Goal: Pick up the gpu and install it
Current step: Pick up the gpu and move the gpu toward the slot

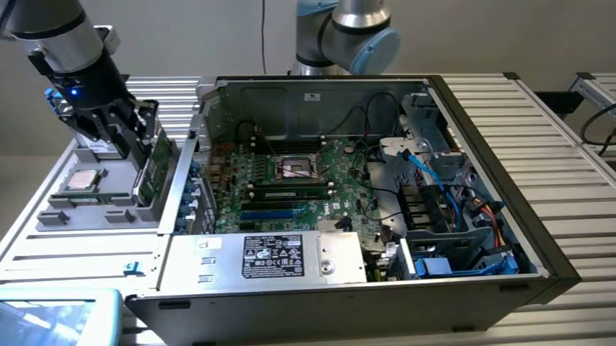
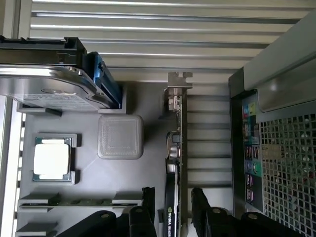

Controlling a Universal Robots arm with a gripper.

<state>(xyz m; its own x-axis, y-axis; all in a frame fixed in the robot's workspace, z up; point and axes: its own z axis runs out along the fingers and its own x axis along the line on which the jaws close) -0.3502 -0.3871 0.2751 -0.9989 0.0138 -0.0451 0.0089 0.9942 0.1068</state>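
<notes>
- Gripper [image 1: 117, 137] sits at the exterior view's upper left, over the grey tray [image 1: 91, 216]. Jaws are apart, with a finger [image 2: 148, 200] on each side of the gpu [image 2: 175, 163]; nothing clamped.
- The gpu stands on edge in its tray slot, just beside the computer case [image 1: 462, 288].
- Risk: an off-centre close shoves the card sideways and it tilts or jams in the slot.
- Risk: a pad on the cooler rather than flat board likely gives a skewed grip or slip.
- Risk: the case wall is close, so the finger on that side has little margin.
</notes>
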